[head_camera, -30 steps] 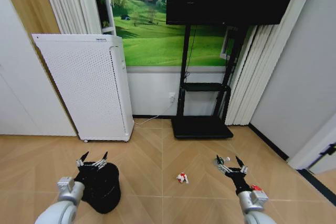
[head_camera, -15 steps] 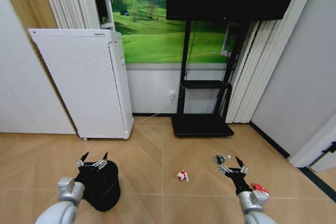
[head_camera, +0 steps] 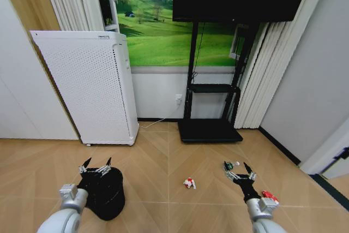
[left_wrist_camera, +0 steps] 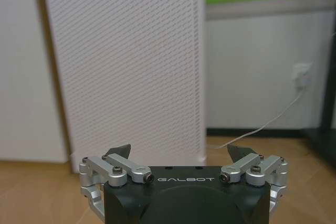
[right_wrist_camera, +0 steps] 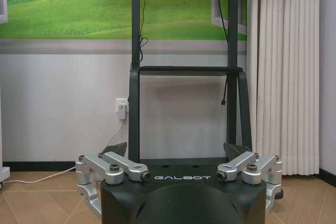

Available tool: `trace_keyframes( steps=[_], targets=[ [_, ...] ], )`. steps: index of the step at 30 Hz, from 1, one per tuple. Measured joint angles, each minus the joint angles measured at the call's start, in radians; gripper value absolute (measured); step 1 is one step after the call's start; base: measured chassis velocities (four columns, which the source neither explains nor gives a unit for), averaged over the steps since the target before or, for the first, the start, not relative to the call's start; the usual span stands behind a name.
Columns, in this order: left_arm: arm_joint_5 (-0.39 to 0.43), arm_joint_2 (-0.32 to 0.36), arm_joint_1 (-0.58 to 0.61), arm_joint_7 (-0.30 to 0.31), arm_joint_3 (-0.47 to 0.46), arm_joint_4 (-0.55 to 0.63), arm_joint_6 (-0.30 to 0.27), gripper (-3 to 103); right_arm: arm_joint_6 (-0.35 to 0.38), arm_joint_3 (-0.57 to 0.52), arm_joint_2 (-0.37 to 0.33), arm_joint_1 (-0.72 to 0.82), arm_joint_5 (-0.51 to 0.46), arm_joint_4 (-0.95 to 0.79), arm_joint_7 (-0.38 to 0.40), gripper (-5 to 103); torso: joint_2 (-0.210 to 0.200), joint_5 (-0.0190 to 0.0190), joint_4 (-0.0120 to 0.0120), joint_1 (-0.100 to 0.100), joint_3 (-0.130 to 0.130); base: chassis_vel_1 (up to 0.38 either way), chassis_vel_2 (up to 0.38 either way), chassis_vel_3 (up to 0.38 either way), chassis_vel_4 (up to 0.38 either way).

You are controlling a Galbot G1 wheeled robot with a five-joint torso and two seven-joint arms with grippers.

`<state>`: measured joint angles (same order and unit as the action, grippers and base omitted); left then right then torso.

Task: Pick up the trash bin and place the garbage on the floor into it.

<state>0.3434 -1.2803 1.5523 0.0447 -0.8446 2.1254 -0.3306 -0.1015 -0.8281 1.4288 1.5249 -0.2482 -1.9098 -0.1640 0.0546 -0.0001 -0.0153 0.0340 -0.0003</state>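
I see the white perforated appliance [head_camera: 90, 85] at left of frame. Black trash bin [head_camera: 106, 197] sits lower left on the floor, my left gripper [head_camera: 96, 167] spread wide just above its rim. Right gripper [head_camera: 238, 171] lower right, fingers apart too. Red-and-white wrapper [head_camera: 189, 183] bottom centre, red packet [head_camera: 267, 194] beside right wrist, tiny bottle [head_camera: 229, 165] near right fingertips.
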Motion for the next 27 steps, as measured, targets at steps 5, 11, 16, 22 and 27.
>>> trace_keyframes(
  steps=[5, 11, 16, 22, 27],
  targets=[
    [0.149, -0.008, 0.147, 0.334, -0.035, 0.208, -0.323, 100, -0.003, -0.004, -0.003, 0.000, -0.002, 0.013, 0.000, 100, 0.002, 0.0004, 0.0002, 0.000, 0.000, 0.000, 0.000, 0.000, 0.000],
    [0.163, -0.047, 0.314, 0.353, -0.089, 0.274, -0.325, 100, -0.005, -0.007, -0.004, -0.007, -0.008, 0.027, 0.000, 100, 0.003, 0.0003, 0.0006, 0.001, 0.000, 0.000, 0.000, 0.000, 0.000],
    [0.157, -0.052, 0.284, 0.314, -0.163, 0.181, -0.254, 100, -0.005, -0.007, -0.011, -0.017, -0.021, 0.039, 0.000, 100, 0.003, -0.0001, 0.0001, 0.001, 0.000, 0.000, 0.000, 0.000, 0.000],
    [0.181, -0.015, 0.246, 0.242, -0.248, 0.068, -0.214, 100, -0.005, -0.005, -0.019, -0.026, -0.030, 0.055, -0.001, 100, 0.004, -0.0001, 0.0000, 0.001, 0.000, 0.000, 0.000, 0.000, 0.000],
    [0.211, 0.041, 0.219, 0.122, -0.312, -0.042, -0.176, 100, 0.001, -0.003, -0.024, -0.034, -0.056, 0.067, 0.000, 100, 0.005, 0.0000, 0.0006, 0.001, 0.000, 0.000, 0.000, 0.000, 0.000]
  ],
)
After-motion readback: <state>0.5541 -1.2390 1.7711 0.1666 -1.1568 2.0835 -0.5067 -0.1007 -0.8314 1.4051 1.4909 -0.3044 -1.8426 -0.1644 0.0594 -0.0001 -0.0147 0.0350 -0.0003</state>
